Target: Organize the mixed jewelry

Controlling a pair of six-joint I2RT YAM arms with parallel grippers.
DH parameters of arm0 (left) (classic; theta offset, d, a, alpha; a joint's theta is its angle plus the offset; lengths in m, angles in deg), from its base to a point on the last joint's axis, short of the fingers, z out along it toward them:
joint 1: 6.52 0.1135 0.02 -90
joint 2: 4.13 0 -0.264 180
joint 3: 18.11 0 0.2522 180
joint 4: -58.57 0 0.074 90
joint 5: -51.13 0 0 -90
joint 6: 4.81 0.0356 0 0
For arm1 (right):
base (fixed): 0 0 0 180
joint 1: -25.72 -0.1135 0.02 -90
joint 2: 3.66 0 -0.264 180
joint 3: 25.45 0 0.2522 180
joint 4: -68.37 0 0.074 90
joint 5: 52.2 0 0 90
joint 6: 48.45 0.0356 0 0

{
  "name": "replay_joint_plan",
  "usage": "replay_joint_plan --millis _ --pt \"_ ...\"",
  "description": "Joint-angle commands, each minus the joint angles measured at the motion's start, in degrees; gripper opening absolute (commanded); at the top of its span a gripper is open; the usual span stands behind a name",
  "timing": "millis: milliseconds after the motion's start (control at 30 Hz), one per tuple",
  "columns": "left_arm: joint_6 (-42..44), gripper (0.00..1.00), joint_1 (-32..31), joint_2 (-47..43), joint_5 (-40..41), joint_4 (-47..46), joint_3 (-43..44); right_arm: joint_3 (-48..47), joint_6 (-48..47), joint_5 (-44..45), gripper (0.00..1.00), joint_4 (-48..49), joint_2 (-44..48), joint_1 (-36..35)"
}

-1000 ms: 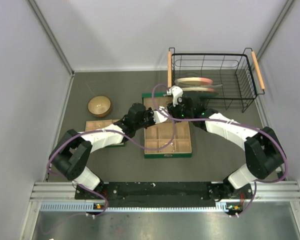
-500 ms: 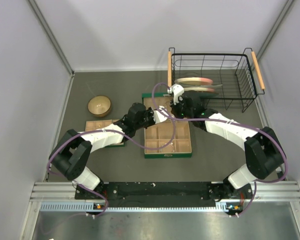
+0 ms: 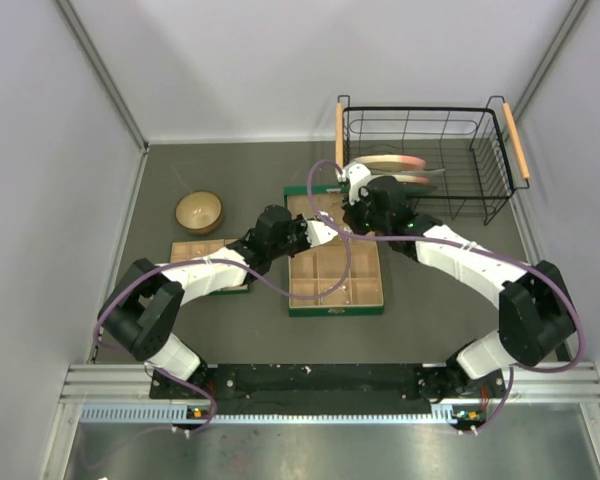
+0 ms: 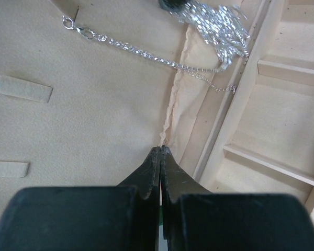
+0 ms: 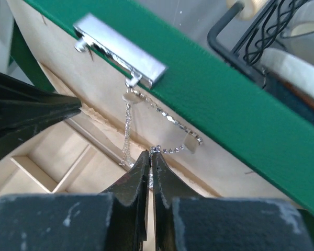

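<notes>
A fine silver chain necklace (image 4: pixel 146 52) lies across the beige lining of the green box's open lid (image 5: pixel 225 99), with a bunch of it at the top (image 4: pixel 220 26). In the right wrist view the chain (image 5: pixel 172 121) hangs below the lid's silver clasp (image 5: pixel 120 49). My right gripper (image 5: pixel 152 152) is shut on the chain, above the box's back compartments (image 3: pixel 348 218). My left gripper (image 4: pixel 161 149) is shut with its tips on the pleated edge of the beige lining (image 4: pixel 172 99), beside the compartment wall (image 3: pixel 326 232). A bracelet hoop shows in the box's front middle compartment.
The green box with beige compartments (image 3: pixel 336 300) sits mid-table. A second compartment tray (image 3: pixel 192 250) lies to the left under my left arm. A round wooden bowl (image 3: pixel 198 211) stands at the left. A black wire basket (image 3: pixel 480 170) with plates stands at the back right.
My right gripper has shut on the chain and risen a little. My left arm has stayed almost still.
</notes>
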Motion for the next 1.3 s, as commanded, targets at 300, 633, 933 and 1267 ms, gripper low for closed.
replay_joint_plan --millis 300,633,933,1267 --pt "-1.2 0.00 -0.6 -0.8 -6.9 4.4 3.3 -6.9 -0.5 -1.6 0.00 -1.0 4.3 -0.6" --pt "-0.7 0.00 -0.6 -0.9 -9.3 7.1 3.6 -9.7 -2.1 -1.3 0.00 -1.2 2.4 -0.6" --pt "0.0 0.00 -0.6 -1.3 -11.0 9.4 4.0 -10.7 -3.6 -0.6 0.00 -1.2 1.6 -0.6" --pt "0.8 0.00 -1.0 -2.0 -12.5 12.3 4.5 -11.3 -3.8 0.0 0.00 -1.0 2.0 -0.6"
